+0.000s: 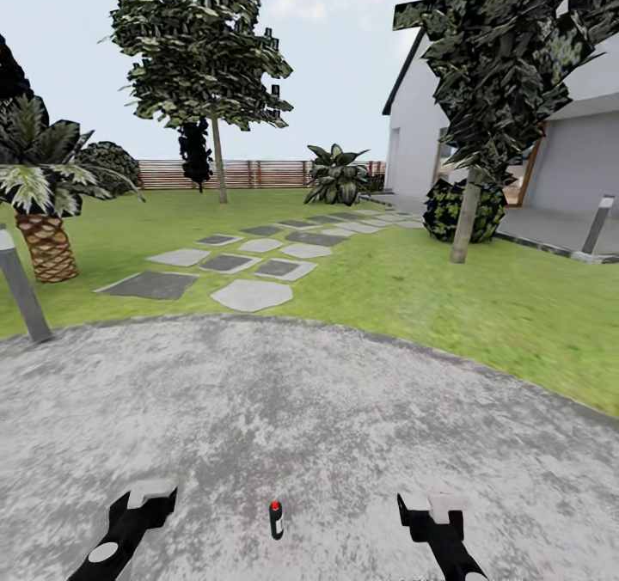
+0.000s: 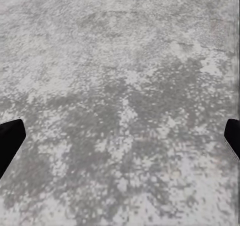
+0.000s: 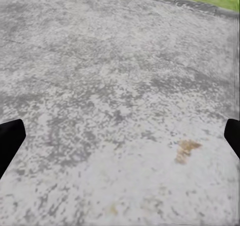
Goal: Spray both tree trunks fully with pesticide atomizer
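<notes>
We found the pesticide atomizer [image 1: 276, 519] upright on the gravel pad [image 1: 301, 409], between the left gripper [image 1: 142, 499] and right gripper [image 1: 434, 512]; both stood wide open, holding nothing.

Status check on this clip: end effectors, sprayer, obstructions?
Left end effector and right end effector open, empty. Small dark red-capped atomizer bottle upright on grey gravel pad between them, untouched. Nothing blocking it.

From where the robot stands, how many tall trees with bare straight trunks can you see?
2. One tree stands far off on the lawn, near the fence; the other tree stands nearer, right, by the house. Others may be hidden.
</notes>
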{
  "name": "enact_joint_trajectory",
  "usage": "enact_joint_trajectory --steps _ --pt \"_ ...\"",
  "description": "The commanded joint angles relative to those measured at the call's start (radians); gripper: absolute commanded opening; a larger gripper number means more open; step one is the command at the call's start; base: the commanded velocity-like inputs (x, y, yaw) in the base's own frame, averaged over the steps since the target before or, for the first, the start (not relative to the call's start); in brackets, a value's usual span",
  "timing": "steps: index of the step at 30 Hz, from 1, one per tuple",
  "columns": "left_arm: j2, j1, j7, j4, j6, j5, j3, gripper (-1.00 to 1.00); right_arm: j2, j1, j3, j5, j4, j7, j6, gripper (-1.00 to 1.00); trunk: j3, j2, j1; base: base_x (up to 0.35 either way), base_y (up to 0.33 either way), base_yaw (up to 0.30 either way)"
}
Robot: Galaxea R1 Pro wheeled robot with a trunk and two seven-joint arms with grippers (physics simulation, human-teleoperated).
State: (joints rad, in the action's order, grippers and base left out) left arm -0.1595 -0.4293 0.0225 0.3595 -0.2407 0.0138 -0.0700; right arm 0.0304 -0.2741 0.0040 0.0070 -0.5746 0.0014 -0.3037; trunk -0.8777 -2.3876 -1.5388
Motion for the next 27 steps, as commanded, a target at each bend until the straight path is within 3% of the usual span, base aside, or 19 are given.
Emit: enact_joint_trajectory --steps 1,27 --pt "0.0 0.0 0.001 -0.001 -0.003 0.001 -0.001 1.0 0.0 -0.001 0.0 0.001 0.001 0.0 -0.003 1.0 -0.001 0.0 0.0 0.026 0.111 -0.264" --pt "0.0 0.003 0.002 -0.001 -0.003 0.002 -0.001 1.0 -0.001 -0.001 0.0 -0.001 0.0 0.0 -0.003 1.0 -0.002 0.0 0.0 0.002 0.01 -0.262"
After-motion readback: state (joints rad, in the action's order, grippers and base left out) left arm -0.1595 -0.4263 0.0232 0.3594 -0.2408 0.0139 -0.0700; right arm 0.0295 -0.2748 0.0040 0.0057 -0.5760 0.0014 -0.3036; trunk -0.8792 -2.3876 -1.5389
